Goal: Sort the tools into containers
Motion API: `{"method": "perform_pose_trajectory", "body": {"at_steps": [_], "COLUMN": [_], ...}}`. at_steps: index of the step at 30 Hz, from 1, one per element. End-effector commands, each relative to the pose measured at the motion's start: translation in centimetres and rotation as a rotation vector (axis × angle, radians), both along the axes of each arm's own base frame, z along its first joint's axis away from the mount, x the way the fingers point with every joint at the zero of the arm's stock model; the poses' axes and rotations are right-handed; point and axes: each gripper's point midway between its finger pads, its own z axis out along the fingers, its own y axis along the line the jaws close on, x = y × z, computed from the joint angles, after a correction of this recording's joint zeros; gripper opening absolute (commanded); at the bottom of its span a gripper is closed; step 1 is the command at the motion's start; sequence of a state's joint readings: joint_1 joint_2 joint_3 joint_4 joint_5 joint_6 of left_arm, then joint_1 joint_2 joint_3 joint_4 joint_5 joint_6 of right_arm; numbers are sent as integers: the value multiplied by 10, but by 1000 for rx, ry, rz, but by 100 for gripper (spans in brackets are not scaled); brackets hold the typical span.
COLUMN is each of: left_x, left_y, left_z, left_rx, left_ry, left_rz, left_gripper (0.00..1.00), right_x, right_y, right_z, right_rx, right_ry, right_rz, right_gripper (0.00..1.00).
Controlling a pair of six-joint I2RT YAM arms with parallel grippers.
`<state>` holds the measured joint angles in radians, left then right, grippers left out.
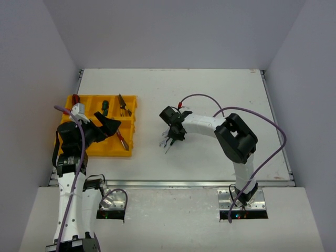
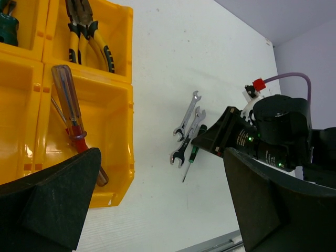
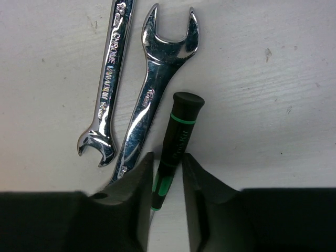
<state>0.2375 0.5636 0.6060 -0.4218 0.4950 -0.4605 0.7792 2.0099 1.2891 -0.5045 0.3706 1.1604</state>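
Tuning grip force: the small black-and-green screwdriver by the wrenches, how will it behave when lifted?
The screwdriver looks slim and rigid, so it is probably light. Its round handle may roll or twist if the right gripper pinches off-centre. It lies close beside a wrench, which may get nudged.

A white table (image 1: 210,89) filled the middle of the scene. Behind it stood a plain pale grey back wall (image 1: 173,31). A left wall (image 1: 31,79) and a right wall (image 1: 310,79) of the same grey flanked the table. A metal rail (image 1: 173,184) ran along the table's near edge. Light fell evenly.
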Motion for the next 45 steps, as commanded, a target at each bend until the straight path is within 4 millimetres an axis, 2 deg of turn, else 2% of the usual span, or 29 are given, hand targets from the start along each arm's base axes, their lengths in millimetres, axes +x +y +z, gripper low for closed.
{"method": "perform_pose_trajectory", "body": {"at_steps": [1,5,12,13,14,16,18,20,21,22,23,24,27,29,34,36,39,42,45], "left_x": [3,4,5,5,4,4,5,6,6,6,6,7,-11,-16,-30,-38,-43,-52,-53], "left_y": [-6,-5,-7,-7,-8,-10,-12,-22,-27,-35,-43,-64,-114,-130,-160,-172,-189,-204,-214], "left_z": [15,14,12,12,13,13,11,8,6,5,3,8,4,13,21,18,14,13,12], "left_rx": [18,17,11,10,10,6,3,-16,-32,-43,-44,-92,-211,-256,-303,-318,-332,-340,-331], "left_ry": [-72,-67,-58,-57,-58,-57,-48,-36,-27,-27,-30,-51,-55,-90,-113,-96,-72,-62,-57], "left_rz": [-43,-42,-55,-56,-60,-73,-80,-118,-129,-155,-190,-261,-472,-518,-581,-614,-645,-689,-697], "left_gripper": [100,100,100,100,100,100,100,100,100,100,100,100,100,100,94,84,76,71,53], "right_x": [-12,-15,-22,-23,-24,-29,-23,-33,-32,-39,-53,-81,-123,-135,-130,-130,-131,-131,-132], "right_y": [-15,-23,-30,-29,-27,-26,-3,10,38,50,62,73,85,80,66,64,65,66,67], "right_z": [-7,-6,-8,-8,-5,-3,28,43,78,92,107,121,157,175,192,201,214,217,222], "right_rx": [-24,-37,-43,-37,-24,-7,116,197,338,378,476,570,721,740,708,714,737,744,754], "right_ry": [19,12,39,40,36,20,-92,-171,-274,-349,-377,-429,-517,-602,-703,-732,-761,-764,-775], "right_rz": [-66,-77,-49,-38,-15,65,170,348,458,613,687,897,1155,1192,1131,1125,1123,1123,1128], "right_gripper": [24,12,13,8,0,0,0,0,0,0,0,0,0,0,0,0,0,0,0]}}
